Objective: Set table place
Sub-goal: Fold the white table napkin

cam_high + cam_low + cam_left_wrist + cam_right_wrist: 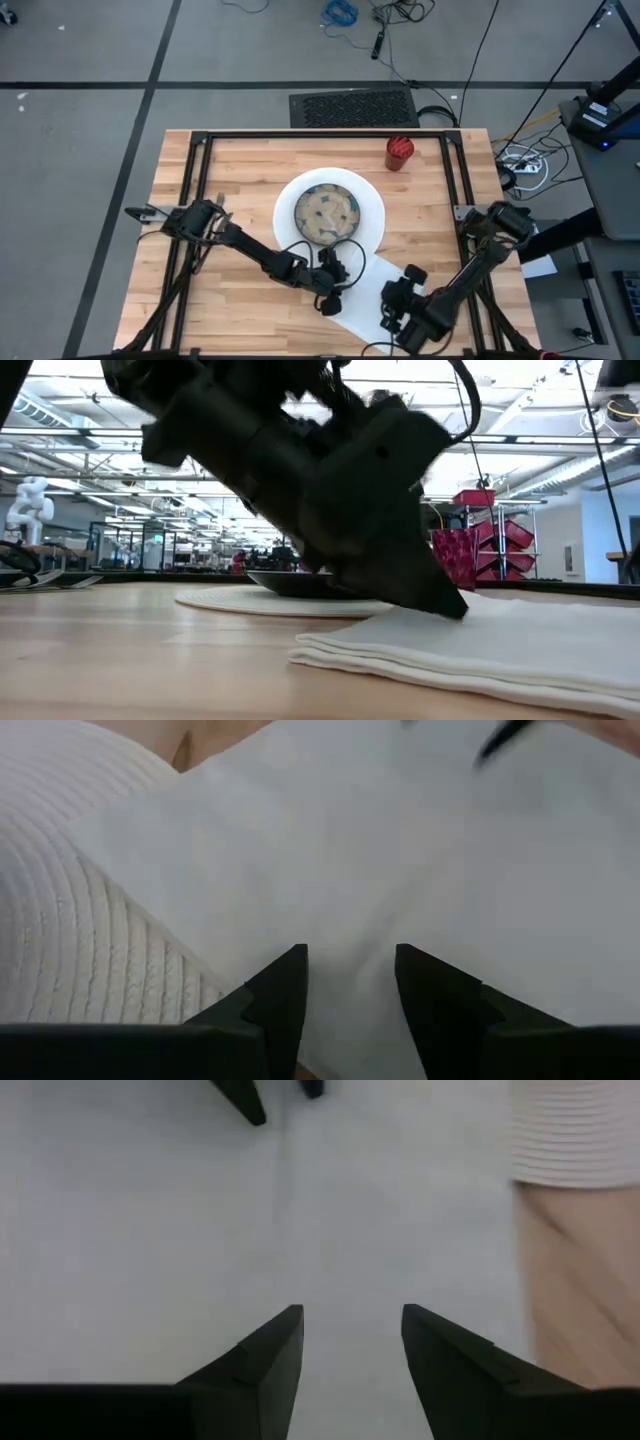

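Observation:
A folded white napkin [372,292] lies flat on the table [240,170], near and right of a round white placemat [372,205]. A plate [327,213] sits on the placemat. My left gripper [350,970] is open at the napkin's left part [333,300], slanting down toward the table's right, its tips at the cloth's top [445,603]. My right gripper [350,1330] is open over the napkin's right part [390,308], facing the left gripper, with only cloth below its fingers. My left gripper has its fingertips [450,606] down at the napkin's upper surface [480,622], slanting from the table's left. I cannot tell whether they touch it. The napkin lies flat in its folds on the table.
A red cup [399,153] stands at the far right of the table, beyond the placemat. A black tube frame [320,134] runs around the tabletop. Bare wood lies to the left of the placemat and along the near left edge.

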`<state>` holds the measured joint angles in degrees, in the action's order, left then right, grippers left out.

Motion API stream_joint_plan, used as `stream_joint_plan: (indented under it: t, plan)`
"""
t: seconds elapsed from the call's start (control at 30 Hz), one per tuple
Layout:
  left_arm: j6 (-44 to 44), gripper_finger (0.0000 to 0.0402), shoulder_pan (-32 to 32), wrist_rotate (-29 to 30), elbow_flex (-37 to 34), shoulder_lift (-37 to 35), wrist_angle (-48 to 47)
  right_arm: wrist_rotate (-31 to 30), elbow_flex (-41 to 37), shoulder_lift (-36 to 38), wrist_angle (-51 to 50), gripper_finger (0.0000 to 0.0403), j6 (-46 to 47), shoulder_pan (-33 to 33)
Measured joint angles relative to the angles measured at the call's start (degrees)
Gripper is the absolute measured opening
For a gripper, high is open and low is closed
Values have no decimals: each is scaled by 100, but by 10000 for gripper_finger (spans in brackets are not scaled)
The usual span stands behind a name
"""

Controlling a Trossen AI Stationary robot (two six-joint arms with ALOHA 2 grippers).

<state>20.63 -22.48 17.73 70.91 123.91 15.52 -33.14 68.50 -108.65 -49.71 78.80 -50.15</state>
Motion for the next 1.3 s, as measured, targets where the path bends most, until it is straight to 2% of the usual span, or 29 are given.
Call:
stream_joint_plan:
  t: [0.07, 0.17, 0.27, 0.37, 0.53, 0.67, 0.83, 1.0, 1.3]
  plan:
    - [-71, 139, 26, -89, -6, -227, -23, 128, 239, 244, -648, 160, 391, -60]
    - [-307, 139, 151, -352, 22, -576, 129, 630, 294, 548, -1656, 160, 1479, -163]
    - [-268, 139, 554, -1092, 76, -765, 16, 1227, 153, 858, -2223, 160, 2420, -332]
    - [-142, 139, 997, -1795, 290, -758, -178, 1504, -245, 1205, -2005, 160, 3006, -483]
    - [-147, 139, 1430, -1916, 573, -628, -652, 1585, -1250, 1894, -1185, 160, 3796, -593]
    - [-19, 139, 1725, -1922, 623, -537, -768, 1700, -2132, 2395, -127, 160, 3922, -583]
    - [110, 139, 1983, -1952, 617, -498, -1095, 1724, -2747, 2511, 715, 160, 3830, -566]
    - [144, 139, 2026, -2164, 615, -417, -1096, 2091, -2912, 2431, 1177, 160, 3548, -566]
    - [165, 139, 2038, -2371, 692, -140, -1018, 2124, -2976, 2342, 1388, 159, 3079, -385]
